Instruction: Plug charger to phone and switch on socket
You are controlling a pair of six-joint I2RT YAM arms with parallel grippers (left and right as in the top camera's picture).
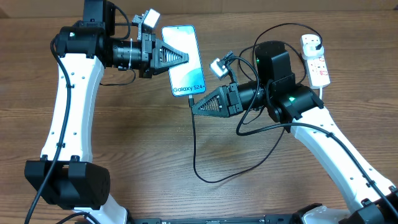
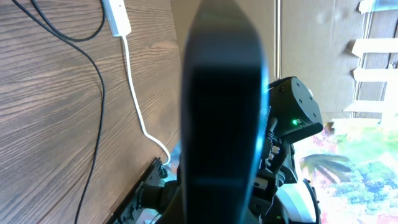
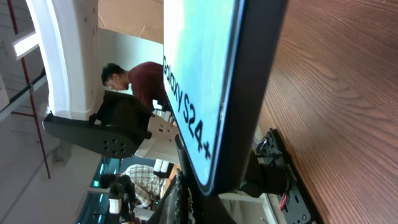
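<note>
The left arm's fingers (image 1: 169, 55) are clamped on the long edge of the Galaxy S24+ phone (image 1: 186, 62), near the tabletop's (image 1: 149, 155) far edge. The right arm's fingers (image 1: 208, 102) pinch the charger (image 1: 194, 149) tip right at the phone's bottom edge. The charger's cable loops back to the white power strip (image 1: 317, 65) near the far right corner.

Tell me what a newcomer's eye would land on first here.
The bright teal phone, gripped mid-table by the left pincer. Next, the right pincer at the phone's bottom edge, with the black charger looping from it round toward the white socket at the far right.
</note>
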